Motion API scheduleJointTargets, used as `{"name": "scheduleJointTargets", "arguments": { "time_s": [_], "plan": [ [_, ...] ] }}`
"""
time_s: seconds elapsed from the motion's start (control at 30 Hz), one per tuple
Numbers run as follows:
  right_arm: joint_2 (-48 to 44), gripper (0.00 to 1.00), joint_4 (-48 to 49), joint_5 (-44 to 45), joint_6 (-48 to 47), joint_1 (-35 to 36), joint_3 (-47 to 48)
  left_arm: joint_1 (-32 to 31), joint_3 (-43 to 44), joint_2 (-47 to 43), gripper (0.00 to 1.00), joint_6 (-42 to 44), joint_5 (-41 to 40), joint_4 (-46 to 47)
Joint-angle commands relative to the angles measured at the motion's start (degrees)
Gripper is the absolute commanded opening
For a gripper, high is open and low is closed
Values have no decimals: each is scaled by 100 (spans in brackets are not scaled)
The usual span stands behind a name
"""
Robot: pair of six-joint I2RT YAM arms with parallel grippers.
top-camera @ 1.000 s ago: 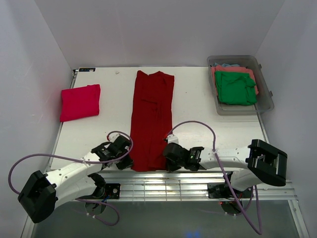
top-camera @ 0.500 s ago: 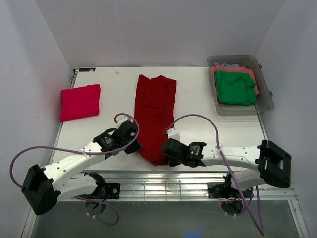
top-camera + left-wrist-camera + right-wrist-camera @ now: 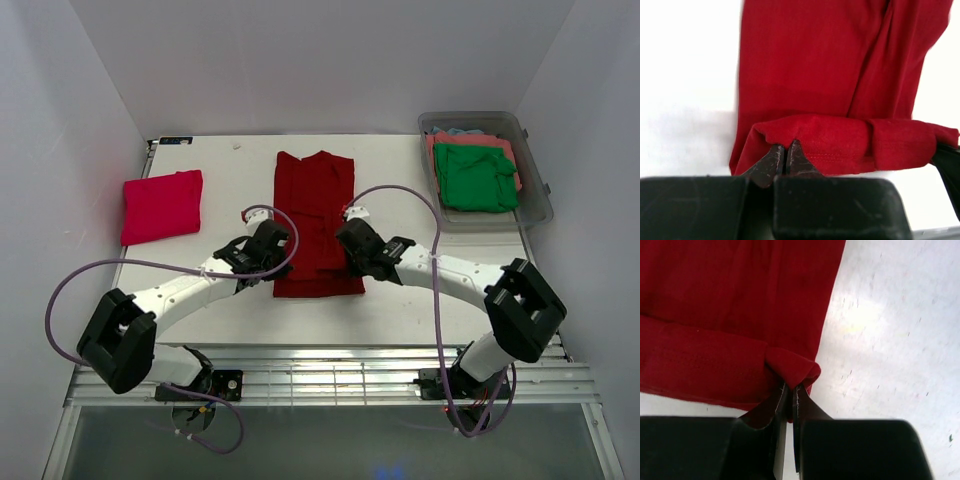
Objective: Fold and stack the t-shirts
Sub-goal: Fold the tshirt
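Dark red cloth t-shirt (image 3: pixel 318 190) lies lengthwise in the middle of the white tabletop (image 3: pixel 420 290), collar end toward the far edge, near end doubled back over itself so a fold line sits at the near side and the hem is held up over the body of the shirt. Left hand (image 3: pixel 786 156), black two-finger, is clamped on the left corner of that hem, fingertips pressed together with a pinch of red cloth between them, stitched hem bulging just past the tips. Right hand (image 3: pixel 790 392), same black type, is clamped on the right corner of the hem, fingers together on a small bunched lump of cloth, bare tabletop just to its right. In the top view both hands sit over the shirt close to its near end, one at each side edge, arms reaching in from the near corners. Pinkish-red cloth t-shirt (image 3: pixel 161 205) lies folded into a rough square, left side of the tabletop, well apart from the dark one. Clear grey plastic tub (image 3: pixel 546 205) stands at the far right, holding a green cloth t-shirt (image 3: pixel 475 178) folded on top of a coral cloth t-shirt (image 3: pixel 470 140)
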Motion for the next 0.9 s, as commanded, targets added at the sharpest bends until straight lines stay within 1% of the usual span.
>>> {"name": "scheduleJointTargets", "arguments": {
  "time_s": [0.0,0.1,0.27,0.43,0.67,0.77,0.8,0.83,0.87],
  "plan": [
    [338,8,375,-35,-778,-259,681,407,424,133,0,498,-186,639],
    [716,8,384,-166,-1015,-470,1156,724,697,475,0,744,139,956],
    [1358,8,376,-281,-1367,-655,1807,1014,1400,1372,0,1009,438,1097],
    [1745,8,358,-360,-1508,-787,2255,1216,1760,1969,0,1254,500,1194],
    [2246,8,305,-343,-1648,-971,2669,1568,1901,2435,0,1518,632,1511],
    [2404,8,227,-71,-1622,-1059,2826,1647,2138,2585,1,1493,343,1336],
    [2439,10,191,156,-1622,-1086,2879,1674,2182,2577,8,1458,-6,1274],
    [2422,16,147,306,-1631,-1112,3001,1726,2235,2542,19,1414,-192,1143],
    [2379,22,112,438,-1657,-1138,3038,1744,2279,2489,46,1370,-342,1089]
  ]
}}
